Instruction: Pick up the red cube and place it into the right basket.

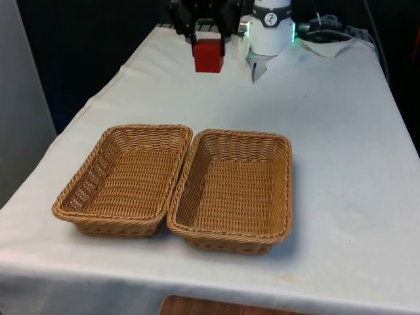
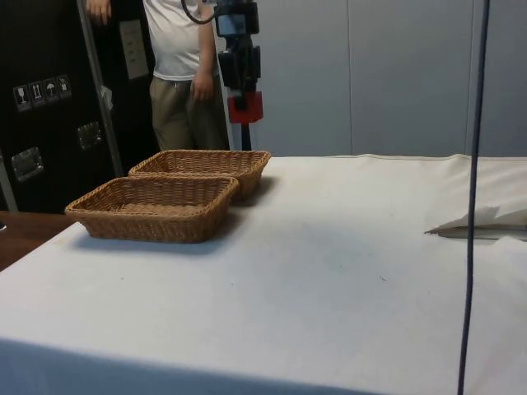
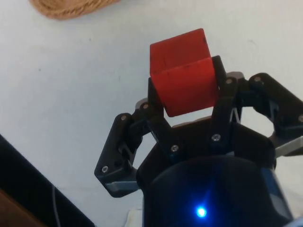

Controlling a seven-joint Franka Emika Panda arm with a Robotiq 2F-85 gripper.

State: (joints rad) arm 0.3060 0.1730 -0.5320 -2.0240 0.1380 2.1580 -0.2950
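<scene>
My black gripper (image 1: pixel 208 46) is shut on the red cube (image 1: pixel 208 55) and holds it in the air above the far end of the table. In the side view the red cube (image 2: pixel 245 107) hangs well above the cloth, past the baskets. The wrist view has the cube (image 3: pixel 183 78) clamped between both fingers (image 3: pixel 218 75), with white cloth below it. Two brown wicker baskets sit side by side near the table's front: the left basket (image 1: pixel 79 197) and the right basket (image 1: pixel 284 190) on the front view's right. Both hold nothing.
A person in a white shirt (image 2: pixel 177 49) stands behind the table in the side view. Crumpled white paper (image 2: pixel 482 222) lies on the cloth near the robot's base (image 1: pixel 270 33). A black cable (image 2: pixel 471 206) hangs down in the side view.
</scene>
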